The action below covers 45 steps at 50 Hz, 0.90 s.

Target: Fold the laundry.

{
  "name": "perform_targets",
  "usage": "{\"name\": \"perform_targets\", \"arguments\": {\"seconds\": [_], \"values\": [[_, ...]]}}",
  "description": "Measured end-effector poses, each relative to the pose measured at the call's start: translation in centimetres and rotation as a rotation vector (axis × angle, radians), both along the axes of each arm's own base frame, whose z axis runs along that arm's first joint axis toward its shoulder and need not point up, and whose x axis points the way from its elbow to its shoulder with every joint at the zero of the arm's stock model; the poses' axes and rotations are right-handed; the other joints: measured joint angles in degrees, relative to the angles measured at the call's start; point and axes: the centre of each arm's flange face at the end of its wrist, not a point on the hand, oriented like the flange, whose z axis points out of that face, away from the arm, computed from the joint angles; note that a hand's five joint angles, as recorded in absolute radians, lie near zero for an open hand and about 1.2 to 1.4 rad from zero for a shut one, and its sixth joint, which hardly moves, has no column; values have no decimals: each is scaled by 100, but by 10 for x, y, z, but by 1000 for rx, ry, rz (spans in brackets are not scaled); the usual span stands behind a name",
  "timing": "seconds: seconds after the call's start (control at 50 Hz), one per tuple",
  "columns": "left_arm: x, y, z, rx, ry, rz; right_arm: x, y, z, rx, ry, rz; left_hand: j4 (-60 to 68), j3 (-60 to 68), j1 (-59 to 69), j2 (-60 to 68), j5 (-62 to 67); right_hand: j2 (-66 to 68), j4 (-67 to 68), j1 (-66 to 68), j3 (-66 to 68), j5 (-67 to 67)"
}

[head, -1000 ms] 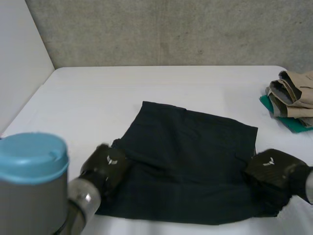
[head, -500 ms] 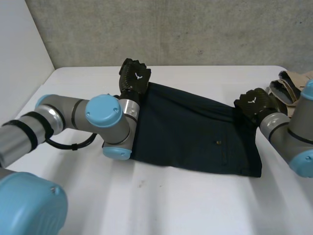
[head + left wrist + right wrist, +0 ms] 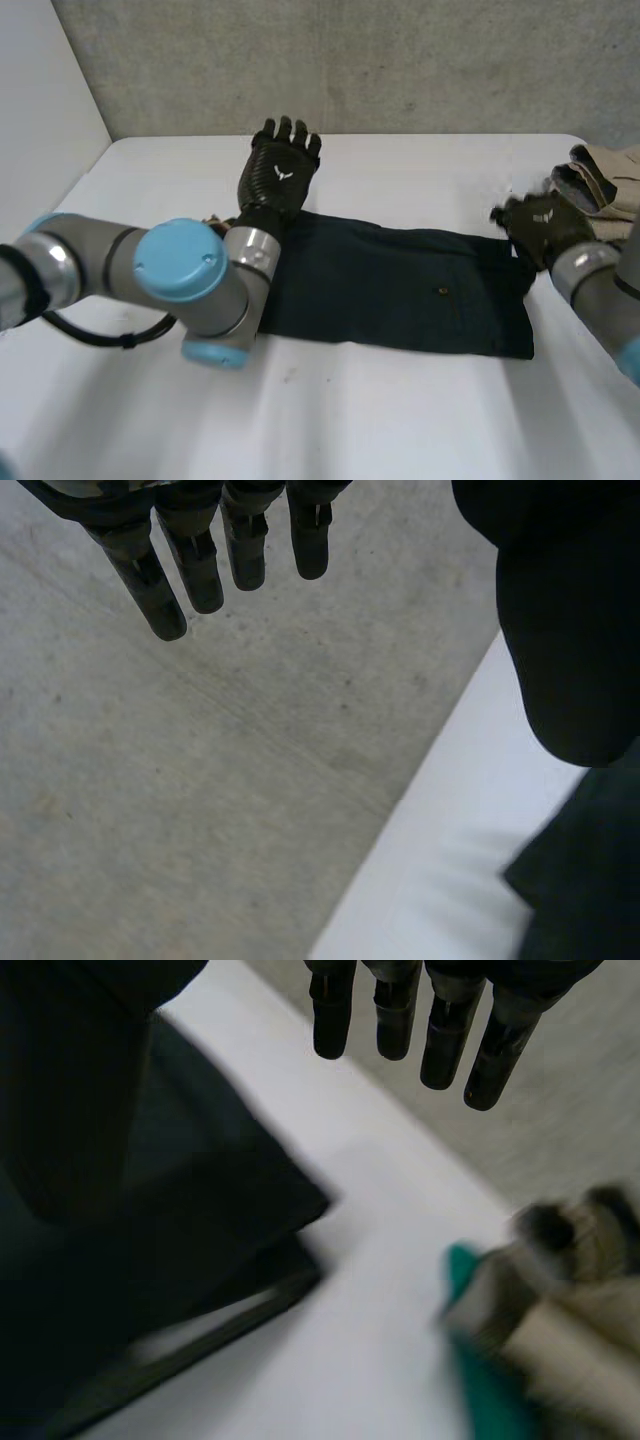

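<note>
The cloth (image 3: 400, 290) lies folded at frame centre, with bare table (image 3: 420, 420) wide below and to its left. A clothes pile (image 3: 600, 180) crowds the right edge. The left robot hand (image 3: 280, 175) and right robot hand (image 3: 545, 225) hang straight-fingered and empty at the cloth's upper corners, which they gripped half a second ago.

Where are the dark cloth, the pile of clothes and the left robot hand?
dark cloth (image 3: 400, 290): head view, its middle.
pile of clothes (image 3: 610, 182): head view, the beige top piece.
left robot hand (image 3: 278, 178): head view, the back of it.
</note>
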Motion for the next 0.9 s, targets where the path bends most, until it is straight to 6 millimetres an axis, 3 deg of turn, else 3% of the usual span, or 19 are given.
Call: {"name": "perform_targets", "arguments": {"seconds": [0.14,0.3,0.32,0.34,0.36,0.46,0.48,0.62,0.68,0.76,0.88,0.9], "values": [[23,35,-1,159,80,-30,-14,34,-24,168,-79,-8,0,0,0,0,0,0,0,0,0,0],[31,48,-11,232,97,-39,-22,31,-49,171,-84,-25,0,0,0,0,0,70,36,37,91,40],[31,48,-12,237,95,-39,-22,27,-55,163,-79,-27,0,0,0,0,0,1810,1731,1435,1837,1692],[31,48,-13,238,93,-38,-22,26,-57,158,-77,-28,0,0,0,0,0,1810,1731,1435,1837,1692],[31,48,-14,239,93,-38,-23,24,-59,153,-75,-28,0,0,0,0,0,3268,3121,2411,3238,2964],[32,47,-15,240,88,-34,-26,15,-63,114,-64,-34,0,0,0,0,0,3268,3121,2411,3238,2964],[32,47,-15,240,86,-33,-29,12,-61,93,-57,-37,0,0,0,0,0,5290,5437,3123,5432,4837],[35,49,-10,239,87,-30,-51,4,-36,-3,32,-64,0,0,0,0,0,5298,5460,3123,5432,5084],[38,52,-6,239,87,-28,-67,0,-24,-36,124,-80,0,0,0,0,0,5298,5461,3123,5432,5167],[42,54,-4,245,85,-21,-74,-5,-13,-76,230,-57,0,0,0,0,0,5298,5461,3123,5432,5177],[51,53,-2,254,84,0,-51,-5,3,-174,317,79,0,0,0,0,0,5379,5463,3123,5444,5177],[56,52,0,255,86,12,-27,0,12,-236,330,184,0,0,0,0,0,5418,5463,3123,5500,5177]]}}
